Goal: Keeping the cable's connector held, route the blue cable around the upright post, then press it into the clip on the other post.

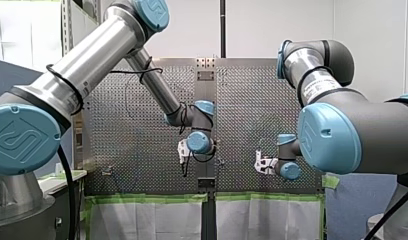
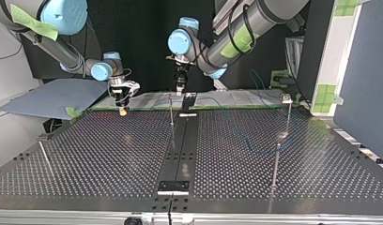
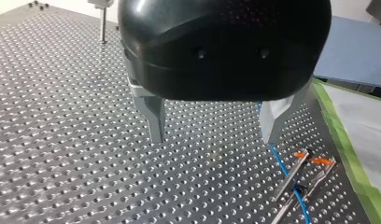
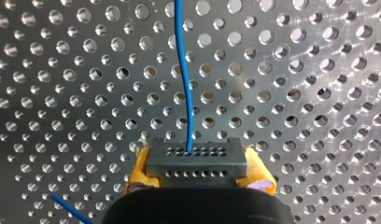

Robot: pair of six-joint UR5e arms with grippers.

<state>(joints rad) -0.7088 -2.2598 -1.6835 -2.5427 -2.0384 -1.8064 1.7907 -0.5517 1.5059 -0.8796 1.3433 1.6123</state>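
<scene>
Clamped between the yellow pads [image 4: 138,170] of my right gripper [image 4: 198,169] sits the dark connector [image 4: 196,158], right under the wrist camera, its rows of small holes facing out. From one of those holes the blue cable [image 4: 186,84] runs ahead over the perforated table [image 4: 310,93] with a gentle wave in it; a second blue stretch shows beside the gripper. Seen from the top view, this gripper hangs low over the table's far edge at the view's left. My left gripper [image 3: 213,128] hovers above the table with its two metal fingers [image 3: 153,119] wide apart and nothing between them. The cable passes just beside one finger and runs on to a metal piece [image 3: 304,173] with orange tips, near the green tape [image 3: 352,163]; whether it is caught in that piece I cannot tell. A thin upright post [image 2: 171,115] stands near the table's middle in the top view, close to my left gripper, and another post [image 2: 288,115] stands well apart at that view's right.
</scene>
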